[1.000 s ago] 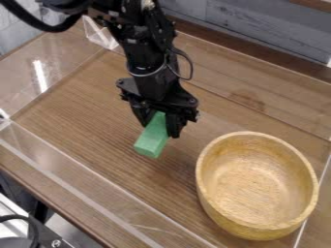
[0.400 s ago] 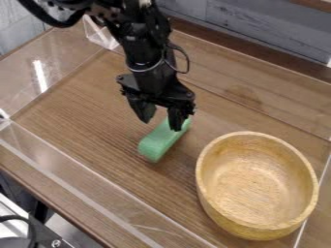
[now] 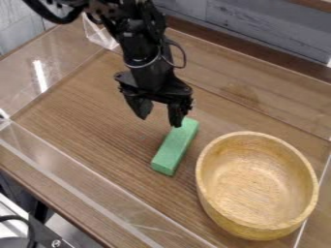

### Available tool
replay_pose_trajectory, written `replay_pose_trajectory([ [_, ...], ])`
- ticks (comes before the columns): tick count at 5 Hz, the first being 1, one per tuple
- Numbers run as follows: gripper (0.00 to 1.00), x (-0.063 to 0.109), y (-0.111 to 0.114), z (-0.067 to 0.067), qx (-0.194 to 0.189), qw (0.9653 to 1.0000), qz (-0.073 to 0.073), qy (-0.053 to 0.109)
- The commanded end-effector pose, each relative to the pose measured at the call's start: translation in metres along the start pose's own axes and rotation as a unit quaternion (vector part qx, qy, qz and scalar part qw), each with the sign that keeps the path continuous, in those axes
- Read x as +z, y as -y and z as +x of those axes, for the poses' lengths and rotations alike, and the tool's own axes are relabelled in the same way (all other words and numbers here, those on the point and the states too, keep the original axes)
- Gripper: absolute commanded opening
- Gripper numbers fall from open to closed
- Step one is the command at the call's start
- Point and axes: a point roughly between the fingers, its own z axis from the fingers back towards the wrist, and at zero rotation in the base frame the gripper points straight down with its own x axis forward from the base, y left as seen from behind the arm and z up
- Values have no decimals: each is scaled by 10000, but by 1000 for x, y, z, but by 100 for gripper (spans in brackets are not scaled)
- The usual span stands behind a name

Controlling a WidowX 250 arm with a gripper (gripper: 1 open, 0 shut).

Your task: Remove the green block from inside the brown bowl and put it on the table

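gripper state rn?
gripper: open, holding nothing; green block lies flat on the table just below it, beside the brown bowl.

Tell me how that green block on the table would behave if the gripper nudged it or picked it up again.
The green block looks rigid, with flat faces and straight edges, so it would probably slide rather than roll. It lies flat on the table, so tipping seems unlikely. Its matte surface suggests a fair grip, and it looks small and probably light.
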Motion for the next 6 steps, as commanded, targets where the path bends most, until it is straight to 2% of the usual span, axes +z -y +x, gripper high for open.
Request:
replay_pose_trajectory([
  [1, 100, 1, 4, 6, -66, 9998, -47, 156],
  [3, 100, -10, 7, 2, -28, 9999, -115, 92],
  [6, 100, -29, 9, -5, 43, 9999, -135, -4],
])
